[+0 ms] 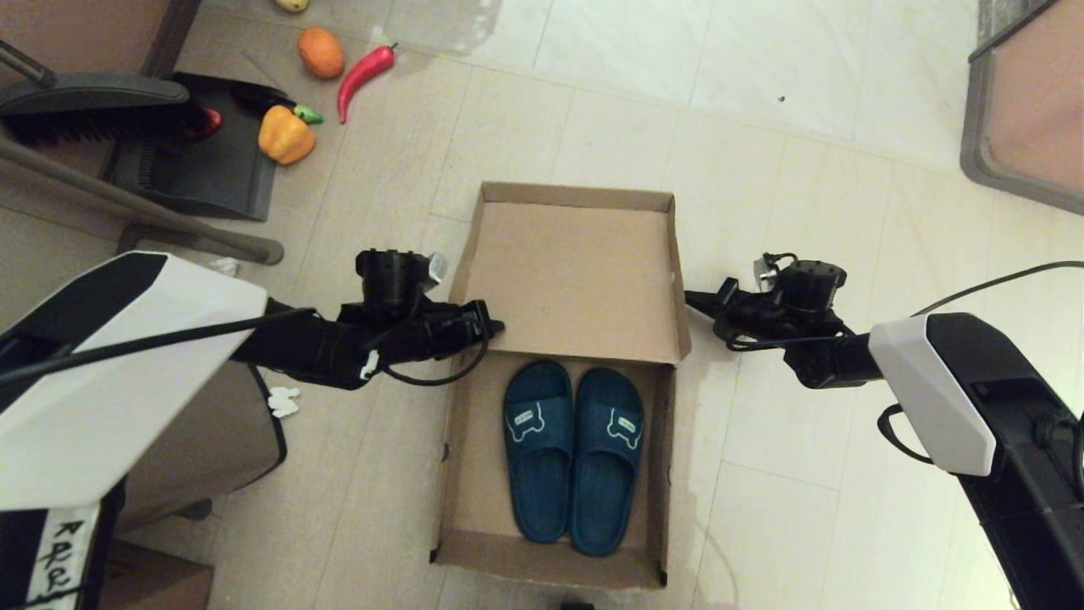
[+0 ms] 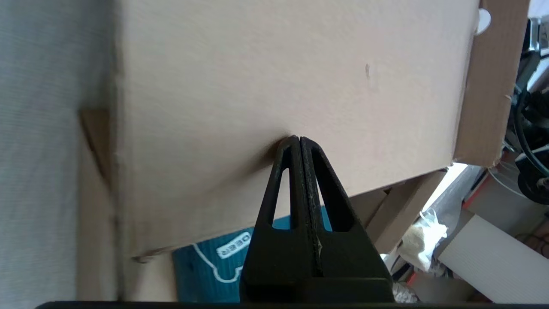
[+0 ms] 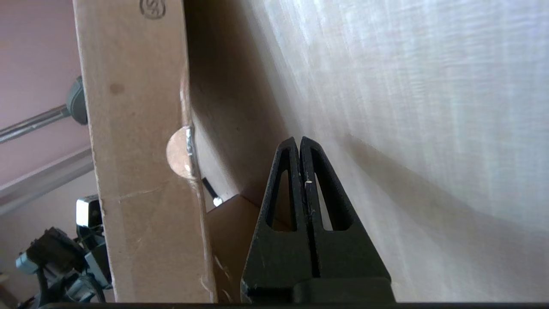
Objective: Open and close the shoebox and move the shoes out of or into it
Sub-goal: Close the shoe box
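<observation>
The brown cardboard shoebox [image 1: 453,474] lies open on the tiled floor, its hinged lid [image 1: 576,280] tilted up over the far half. Inside the near half lie the two teal-blue slippers [image 1: 538,449] [image 1: 608,457] side by side, bear patches up. My left gripper [image 1: 498,324] is shut, and its tip [image 2: 299,138] presses against the lid's inner face [image 2: 279,77] at the left edge, above a slipper [image 2: 206,266]. My right gripper [image 1: 690,298] is shut with nothing in it. It hovers [image 3: 299,139] just outside the lid's right side flap [image 3: 137,150].
Toy vegetables lie at the far left: an orange [image 1: 321,52], a red chilli [image 1: 364,74] and a yellow pepper [image 1: 286,134]. A black dustpan [image 1: 203,169] and brush [image 1: 93,106] sit beside them. A brown bin [image 1: 203,440] stands under my left arm. A framed board [image 1: 1029,110] is at the far right.
</observation>
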### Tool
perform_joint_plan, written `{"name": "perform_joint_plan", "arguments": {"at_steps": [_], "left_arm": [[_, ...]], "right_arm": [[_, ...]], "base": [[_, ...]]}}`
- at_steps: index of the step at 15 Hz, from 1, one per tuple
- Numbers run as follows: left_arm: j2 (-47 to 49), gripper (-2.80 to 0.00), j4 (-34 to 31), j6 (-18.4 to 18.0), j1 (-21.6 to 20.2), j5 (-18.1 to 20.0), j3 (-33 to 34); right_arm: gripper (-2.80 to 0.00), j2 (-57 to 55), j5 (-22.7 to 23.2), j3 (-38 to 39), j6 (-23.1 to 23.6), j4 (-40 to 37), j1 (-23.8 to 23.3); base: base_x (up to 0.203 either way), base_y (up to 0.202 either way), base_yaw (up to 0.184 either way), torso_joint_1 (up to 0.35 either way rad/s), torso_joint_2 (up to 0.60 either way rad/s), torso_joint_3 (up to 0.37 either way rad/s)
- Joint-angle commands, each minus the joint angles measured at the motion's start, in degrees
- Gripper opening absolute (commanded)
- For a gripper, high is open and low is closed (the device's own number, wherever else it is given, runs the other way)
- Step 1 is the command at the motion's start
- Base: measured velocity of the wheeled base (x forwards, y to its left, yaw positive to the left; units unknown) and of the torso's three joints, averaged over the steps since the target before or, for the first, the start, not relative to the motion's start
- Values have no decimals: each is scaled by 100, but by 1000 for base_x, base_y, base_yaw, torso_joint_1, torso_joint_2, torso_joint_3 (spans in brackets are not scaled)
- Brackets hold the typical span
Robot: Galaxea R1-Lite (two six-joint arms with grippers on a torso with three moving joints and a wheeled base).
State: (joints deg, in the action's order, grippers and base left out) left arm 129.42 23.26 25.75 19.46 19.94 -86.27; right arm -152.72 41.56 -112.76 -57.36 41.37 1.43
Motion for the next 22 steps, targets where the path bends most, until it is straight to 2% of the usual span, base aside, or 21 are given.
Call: {"name": "perform_joint_plan", "arguments": {"at_steps": [1, 11, 14, 15, 22], "left_arm": [[-13, -280, 21, 18, 52, 10, 5], [-39, -280, -14, 36, 339, 10, 14], [-118, -280, -14, 44, 477, 10, 160], [-123, -280, -14, 44, 502, 10, 212], [-171, -280, -23, 44, 679, 10, 207]], "right_arm": [[-280, 22, 28, 0, -46, 20, -11], [-280, -11, 37, -1, -94, 145, 16], [-280, -67, 51, 0, -994, 960, 2], [-280, -94, 54, 0, -1111, 1066, -2], [-280, -152, 45, -9, -1111, 1074, 21]], "base": [[0, 0, 0, 0, 0, 0], [0, 0, 0, 0, 0, 0], [0, 0, 0, 0, 0, 0], [0, 0, 0, 0, 0, 0], [0, 0, 0, 0, 0, 0]]}}
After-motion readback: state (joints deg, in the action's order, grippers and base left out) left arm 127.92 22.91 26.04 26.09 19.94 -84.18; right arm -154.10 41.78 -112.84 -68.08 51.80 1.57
